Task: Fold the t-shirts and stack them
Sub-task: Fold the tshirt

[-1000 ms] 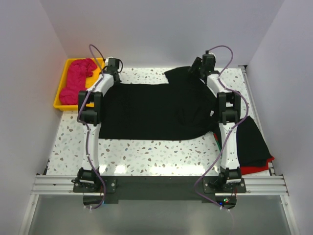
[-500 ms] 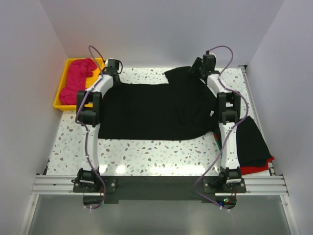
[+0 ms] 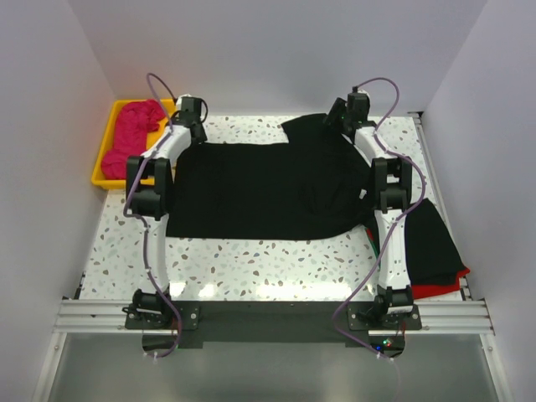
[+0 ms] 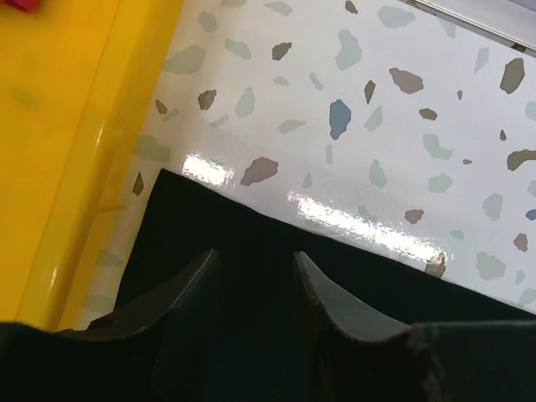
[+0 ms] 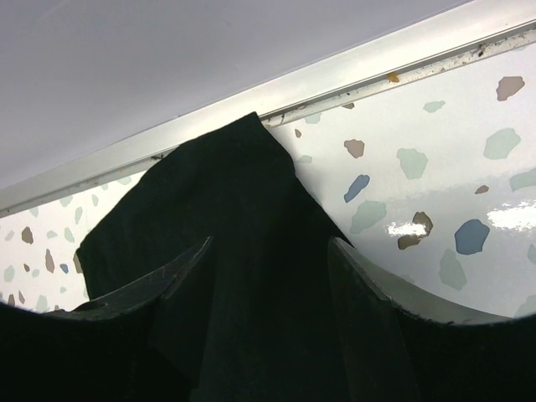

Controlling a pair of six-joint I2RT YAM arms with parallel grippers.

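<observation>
Large black cloth t-shirt [image 3: 268,188] lies flat at the centre of the speckled white table [image 3: 251,260]. Left gripper [image 4: 256,255] over its 10 o'clock corner, jaws parted, empty. Right gripper [image 5: 270,243] over the 1 o'clock sleeve, jaws parted, empty.

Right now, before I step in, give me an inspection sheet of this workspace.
Surface: speckled white table, glossy.
Job's things: large black t-shirt spread flat mid-table; pink t-shirt bunched in the yellow tray; black and red t-shirts piled at the near right.
Clutter: yellow tray at the far left; nothing else seen.
Grippers: left gripper open above the large black t-shirt's corner, beside the tray; right gripper open above black cloth at the far edge.
Cables: purple cables loop along both arms.
Surroundings: pale walls on three sides; metal rail at the near edge.
</observation>
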